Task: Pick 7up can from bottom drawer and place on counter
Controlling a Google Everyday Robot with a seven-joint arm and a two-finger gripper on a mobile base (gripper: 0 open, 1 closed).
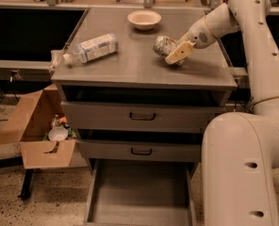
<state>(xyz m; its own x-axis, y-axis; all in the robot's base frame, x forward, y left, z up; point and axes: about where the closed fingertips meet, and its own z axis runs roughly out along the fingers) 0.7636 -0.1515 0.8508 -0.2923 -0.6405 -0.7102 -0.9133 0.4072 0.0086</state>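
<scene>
letting go of the 7up can (pixel 163 45), the claw (pixel 173 54) is low over the counter (pixel 130 66) near the bowl (pixel 144 19) — bottom drawer (pixel 139 192) open.

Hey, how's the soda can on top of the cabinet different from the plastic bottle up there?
The 7up can is short and silvery metal; the bottle is longer, clear plastic with a white label. The can sits toward the right side of the counter, right at the gripper; the bottle lies on its side near the left edge, away from the gripper. Both are on the counter, not in the open bottom drawer.
</scene>
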